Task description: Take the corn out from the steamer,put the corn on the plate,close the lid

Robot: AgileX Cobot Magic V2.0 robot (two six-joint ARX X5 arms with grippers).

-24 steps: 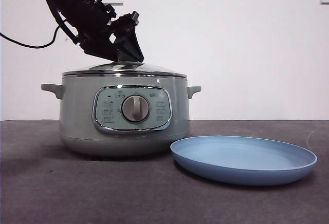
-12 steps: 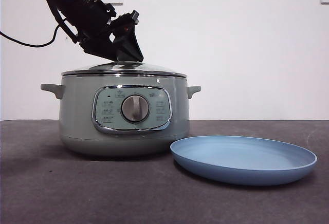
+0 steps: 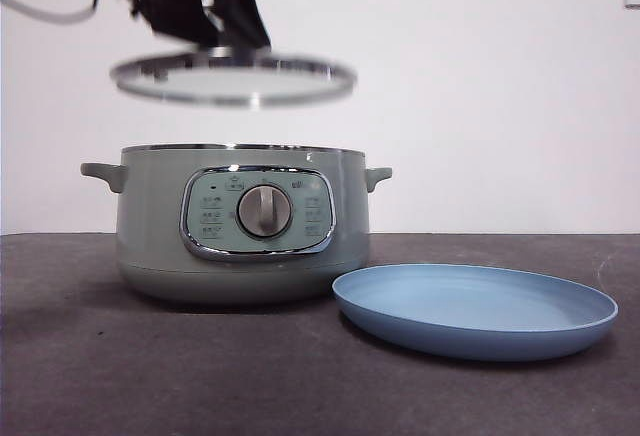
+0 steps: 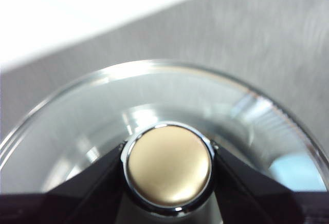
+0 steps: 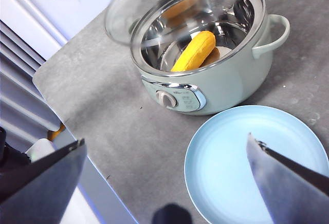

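One corn (image 5: 194, 51) lies inside the one steamer (image 3: 240, 221), which stands at the left of the front view. Above it, upper left, my left gripper (image 4: 168, 163) is clamped on the knob of the one lid (image 3: 233, 79), held clear of the pot. At lower right sits one plate (image 3: 475, 309). My right gripper (image 5: 164, 183) hangs above it, jaws wide apart.

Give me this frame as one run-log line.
left claw: shut on lid, held above steamer | right claw: open, waiting | corn: in steamer | plate: bare
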